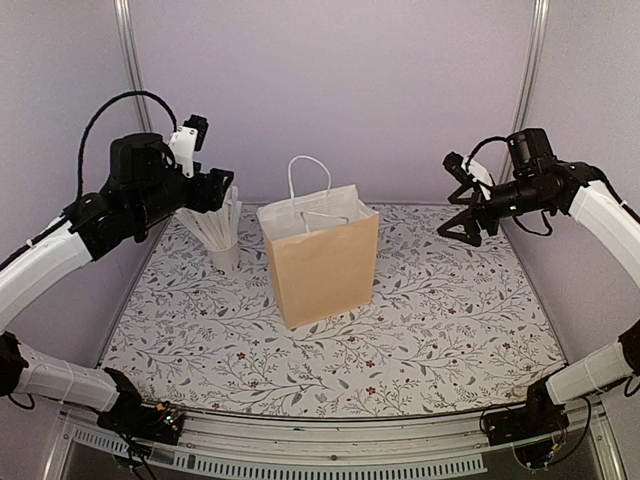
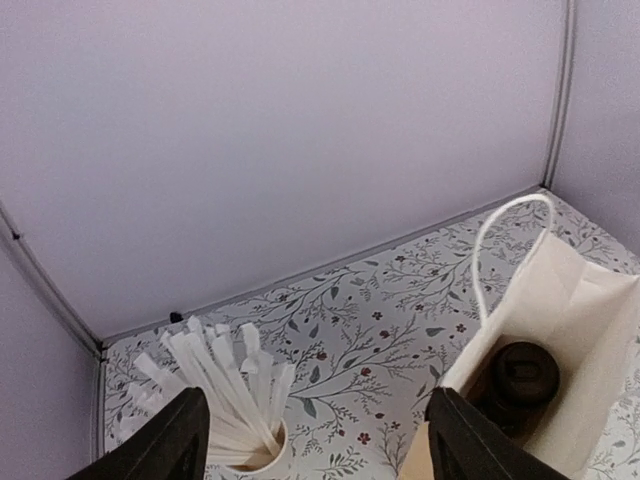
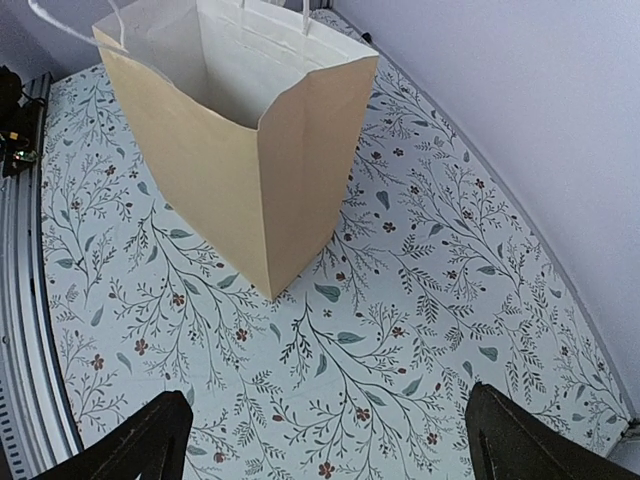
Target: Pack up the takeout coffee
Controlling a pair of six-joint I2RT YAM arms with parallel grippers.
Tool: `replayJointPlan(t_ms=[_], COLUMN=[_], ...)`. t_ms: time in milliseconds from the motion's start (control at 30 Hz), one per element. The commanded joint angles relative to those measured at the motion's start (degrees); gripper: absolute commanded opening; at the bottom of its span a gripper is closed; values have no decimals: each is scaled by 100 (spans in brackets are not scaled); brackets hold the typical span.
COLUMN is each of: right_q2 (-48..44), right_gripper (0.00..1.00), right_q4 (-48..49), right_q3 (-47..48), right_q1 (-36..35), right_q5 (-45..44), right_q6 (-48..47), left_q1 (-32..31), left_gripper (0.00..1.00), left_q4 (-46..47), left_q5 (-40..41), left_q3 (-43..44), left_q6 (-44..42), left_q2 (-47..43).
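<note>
The takeout coffee, a black cup with a round black lid, stands inside the open brown paper bag, seen from above in the left wrist view. The bag has a white inside and white cord handles; its inside bottom is hidden in the right wrist view. My left gripper hangs open and empty high above the table between the stick cup and the bag. My right gripper is open and empty, raised to the right of the bag.
A white cup of white sticks stands left of the bag, also in the left wrist view. The floral tablecloth covers the table. Grey walls close in the back and sides.
</note>
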State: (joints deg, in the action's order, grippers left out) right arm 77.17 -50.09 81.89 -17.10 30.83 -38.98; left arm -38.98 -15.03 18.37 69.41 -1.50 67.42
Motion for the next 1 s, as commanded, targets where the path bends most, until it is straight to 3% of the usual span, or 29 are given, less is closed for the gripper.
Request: replayJointPlan(t_ms=[0,233,400,600,967], right_q2=[-276,-474,-998,-1347,-1139], right_gripper=[99,99,99,99,99], right_q4=[1294,2231,3321,3436,3248], right_q3=[-657,-1660,-2639,-3018,-2996], right_q1=[373,973,1204,1211,1212], right_q5=[895,2188,2755,2526,2614], right_q6=[703,1186,1640,1300,993], left_q1=[950,2632,3767,4276,4385], left_gripper=[76,62,60,59,48], left_q4=[-459,299,672,1057,1318], left_q5=[31,-1375,-2570,-3737,-3781], left_q3=[-429,-1468,-1708,-1668,-1943], left_q6=[1048,1652,2189,2603,2646], left_q2=[-19,-278,-135,511,515])
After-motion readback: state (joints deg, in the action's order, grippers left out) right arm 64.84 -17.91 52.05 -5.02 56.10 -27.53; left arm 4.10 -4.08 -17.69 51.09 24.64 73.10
